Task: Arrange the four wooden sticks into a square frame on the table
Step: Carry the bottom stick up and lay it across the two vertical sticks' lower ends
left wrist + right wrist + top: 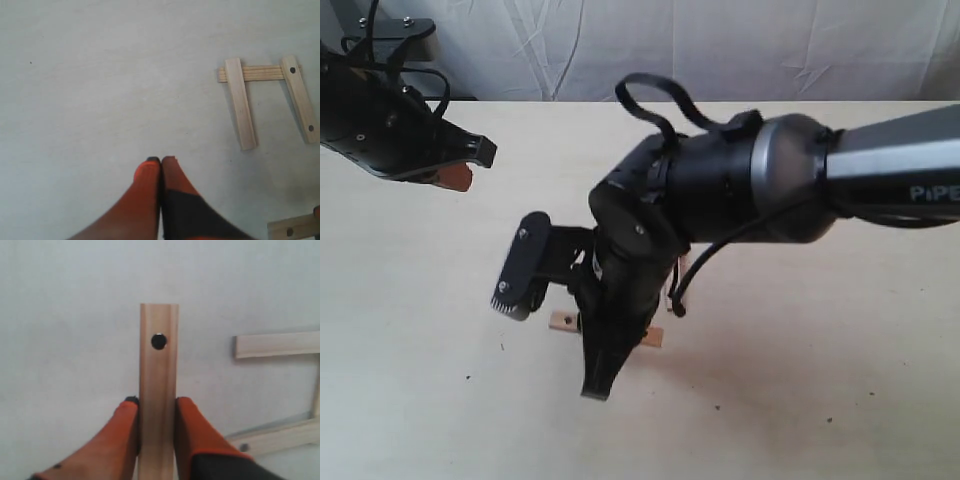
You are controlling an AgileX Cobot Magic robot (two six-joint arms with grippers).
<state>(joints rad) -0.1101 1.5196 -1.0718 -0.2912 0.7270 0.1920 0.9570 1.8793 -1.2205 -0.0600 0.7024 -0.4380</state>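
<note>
My right gripper (157,402) is shut on a wide wooden stick (159,355) with a dark hole near its far end. In the exterior view this stick (560,321) juts out on both sides of the gripper (605,345), low over the table (820,360). The other three sticks form a U: a narrow crosspiece (260,73), a plain strip (240,110) and a holed strip (299,97). The held stick (292,227) lies apart from the U's open side. My left gripper (160,160) is shut and empty, far from the sticks (460,165).
The right arm's black wrist and forearm (720,180) cover the U of sticks in the exterior view. A white cloth backdrop (720,45) hangs behind the table's far edge. A few dark specks dot the table near its front.
</note>
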